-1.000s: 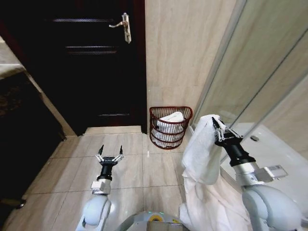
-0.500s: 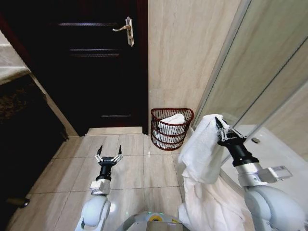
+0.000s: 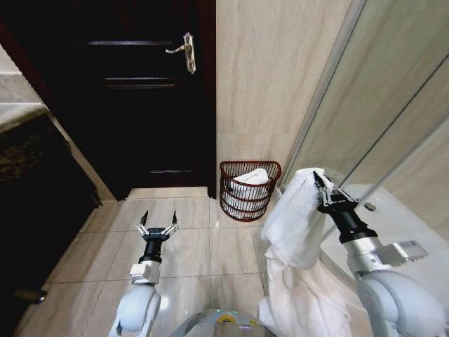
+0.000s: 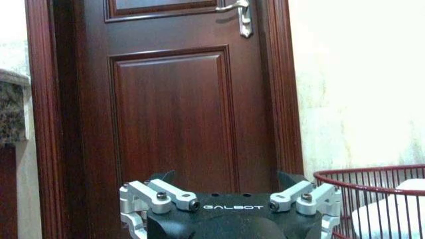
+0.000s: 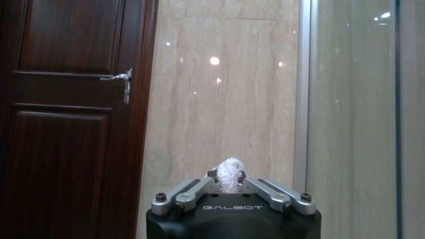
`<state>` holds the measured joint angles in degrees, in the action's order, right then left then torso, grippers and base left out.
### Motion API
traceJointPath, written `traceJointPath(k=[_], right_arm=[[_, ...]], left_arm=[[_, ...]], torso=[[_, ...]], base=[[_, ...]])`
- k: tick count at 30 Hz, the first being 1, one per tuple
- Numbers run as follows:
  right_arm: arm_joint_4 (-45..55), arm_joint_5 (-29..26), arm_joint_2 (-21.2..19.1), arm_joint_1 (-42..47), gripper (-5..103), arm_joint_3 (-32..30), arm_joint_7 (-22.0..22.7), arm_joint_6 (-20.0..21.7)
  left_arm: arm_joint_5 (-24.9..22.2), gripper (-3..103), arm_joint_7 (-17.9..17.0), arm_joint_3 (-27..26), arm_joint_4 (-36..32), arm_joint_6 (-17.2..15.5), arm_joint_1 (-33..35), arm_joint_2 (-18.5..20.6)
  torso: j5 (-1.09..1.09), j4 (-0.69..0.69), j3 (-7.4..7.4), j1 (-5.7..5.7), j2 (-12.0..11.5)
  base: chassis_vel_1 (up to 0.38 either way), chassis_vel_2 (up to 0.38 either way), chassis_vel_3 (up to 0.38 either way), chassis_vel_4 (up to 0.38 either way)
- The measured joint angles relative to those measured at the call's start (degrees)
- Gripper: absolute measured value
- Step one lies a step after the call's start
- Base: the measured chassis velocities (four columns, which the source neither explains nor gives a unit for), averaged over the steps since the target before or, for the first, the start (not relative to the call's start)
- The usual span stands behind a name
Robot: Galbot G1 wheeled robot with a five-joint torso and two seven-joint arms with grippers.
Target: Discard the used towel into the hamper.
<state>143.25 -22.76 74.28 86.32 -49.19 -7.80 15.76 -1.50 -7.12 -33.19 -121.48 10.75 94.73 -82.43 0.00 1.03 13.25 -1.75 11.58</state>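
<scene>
Two end effectors are showing in a tiled bathroom. The right end effector (image 3: 317,178) is being held raised at the robot's right, its fingers pinching a fold of the white towel (image 3: 295,232); in the right wrist view that end effector (image 5: 229,185) is clamping a small tuft of towel (image 5: 230,177) between its closed tips. From the pinch the cloth is hanging in a long drape down along the right arm, its lower folds bunching near the floor (image 3: 189,246) in front of the robot's base. The left end effector (image 3: 157,223) is hovering low over the floor tiles at the robot's left, its fingers spread wide and gripping nothing; in the left wrist view the same end effector (image 4: 229,199) is pointing toward the dark wooden door (image 4: 172,109).

Ahead of the robot, the hamper (image 3: 249,189) is standing on the floor at the foot of the beige tiled wall (image 3: 273,77), just beside the door frame and near the edge of the glass shower panel (image 3: 379,105). White cloth (image 3: 254,177) is lying inside it, peeking over the rim. The hamper's red rim (image 4: 371,174) is also appearing beside the left end effector in the left wrist view. The held towel and the hamper are apart, with floor tiles between them.
</scene>
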Motion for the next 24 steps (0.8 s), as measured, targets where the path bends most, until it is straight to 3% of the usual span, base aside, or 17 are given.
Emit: traceJointPath(k=[16, 24], right_arm=[[0.0, -2.34, -1.55, 0.05, 5, -0.55, 1.1, -0.64], [-0.01, -5.1, -4.36, 0.06, 5, -1.4, 3.21, -0.93]], left_arm=[[2.62, 100, 0.15, 0.95, -0.53, -0.69, -0.6, -3.2], [4.35, 100, 0.27, 1.22, -0.46, -0.32, -0.57, -5.29]], torso=[[0.0, 0.0, 2.63, -0.98, 3.59], [0.0, 0.0, 3.96, -1.7, 5.66]], base=[[0.0, 0.0, 0.0, 0.0], [0.0, 0.0, 0.0, 0.0]])
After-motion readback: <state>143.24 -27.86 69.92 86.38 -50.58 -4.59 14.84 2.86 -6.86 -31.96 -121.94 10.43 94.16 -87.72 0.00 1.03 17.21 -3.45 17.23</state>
